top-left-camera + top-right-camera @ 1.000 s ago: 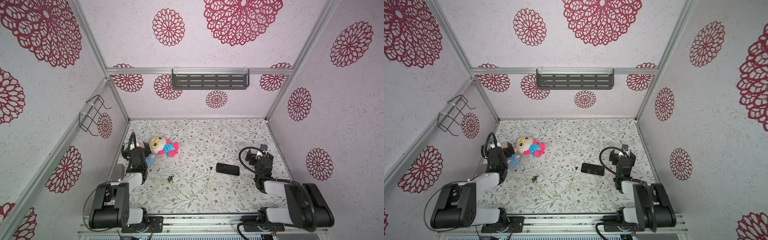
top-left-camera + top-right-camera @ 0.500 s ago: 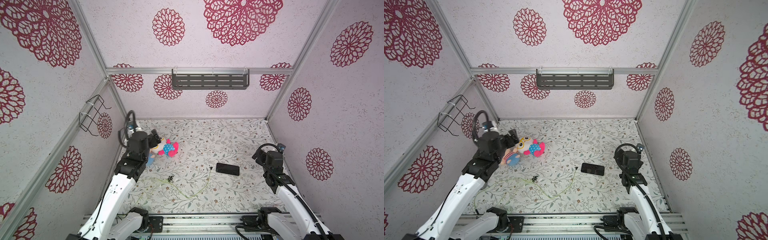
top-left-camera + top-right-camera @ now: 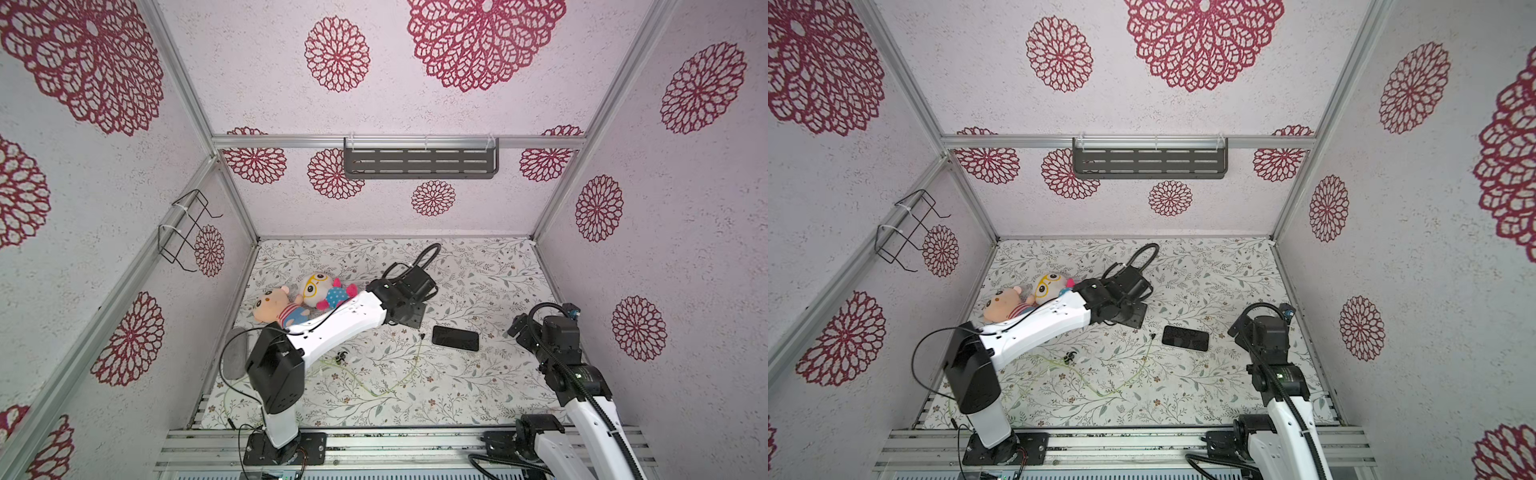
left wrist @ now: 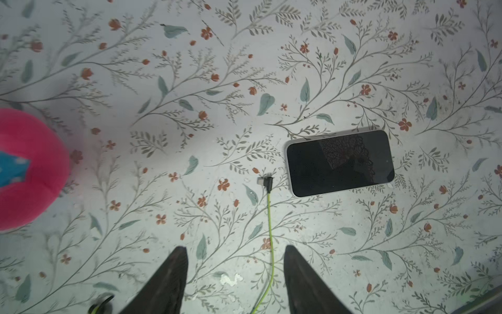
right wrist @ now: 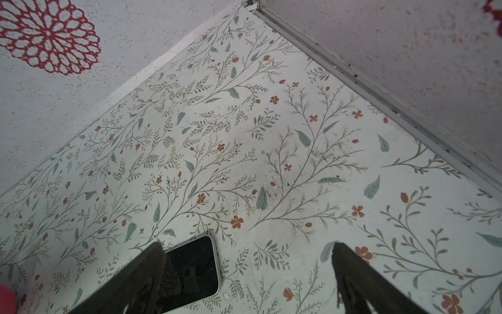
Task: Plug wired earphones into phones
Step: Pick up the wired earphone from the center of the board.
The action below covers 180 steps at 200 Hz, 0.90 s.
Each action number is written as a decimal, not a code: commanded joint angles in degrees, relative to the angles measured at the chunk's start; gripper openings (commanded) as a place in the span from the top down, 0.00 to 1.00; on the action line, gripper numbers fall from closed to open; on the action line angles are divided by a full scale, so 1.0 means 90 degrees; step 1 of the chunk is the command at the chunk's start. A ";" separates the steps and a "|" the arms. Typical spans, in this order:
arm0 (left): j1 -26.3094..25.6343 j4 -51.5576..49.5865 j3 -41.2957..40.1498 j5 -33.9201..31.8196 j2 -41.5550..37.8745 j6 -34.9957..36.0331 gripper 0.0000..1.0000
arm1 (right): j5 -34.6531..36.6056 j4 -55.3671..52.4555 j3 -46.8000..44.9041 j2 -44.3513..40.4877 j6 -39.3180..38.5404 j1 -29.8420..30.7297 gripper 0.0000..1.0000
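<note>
Table (image 3: 478, 266): floral top, walled on three sides.

Left arm (image 3: 340, 324) reaches across the plush toys towards the middle of the table, wrist pointing down. Left gripper (image 4: 235, 248): jaws partly apart, nothing between the pads. In the wrist view the cable on the table runs through the gap. Can't tell if the tips touch the table.

Right arm (image 3: 582, 382) sits at the right side, near the phone's far end. Right gripper (image 5: 247, 244): jaws spread wide, empty. One finger (image 5: 152, 261) overlaps the phone's corner in the wrist view.

Two plush toys by the left wall: bear (image 3: 276, 307) and a doll with glasses (image 3: 320, 289), side by side and touching. Grey pad (image 3: 235, 353) lies at the table's left edge, partly behind the left arm.

Phone (image 3: 455, 338) lies flat, screen up, right of centre, between the two grippers. It shows in both top views.

Earphones (image 3: 399, 382): yellow-green cable lies loose across the front-centre of the table.

Plug (image 4: 267, 181): on the table just beside the phone's short end nearer the left arm. It isn't touching the phone or inserted.

Earbuds (image 3: 341, 355): small black clump at the cable's other end, close to the left arm.
</note>
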 commanded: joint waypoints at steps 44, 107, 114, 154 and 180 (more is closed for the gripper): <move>-0.0220 -0.0847 0.1456 -0.0012 0.1859 0.0001 0.62 | 0.0018 -0.0460 -0.0154 -0.0383 0.0385 -0.0026 0.02; -0.0211 -0.0314 0.0940 0.0514 0.2000 -0.0388 0.66 | -0.0037 -0.0363 -0.0194 -0.0182 0.0356 -0.0028 0.02; -0.0228 -0.0284 0.0916 0.0594 0.2004 -0.0404 0.70 | -0.0041 -0.0353 -0.0194 -0.0155 0.0360 -0.0026 0.02; -0.0238 -0.0237 0.0753 0.0769 0.2048 -0.0510 0.70 | -0.0047 -0.0373 -0.0191 -0.0080 0.0356 -0.0026 0.02; -0.0279 -0.0321 0.0778 0.0764 0.2127 -0.0534 0.70 | -0.0047 -0.0360 -0.0194 -0.0071 0.0368 -0.0026 0.02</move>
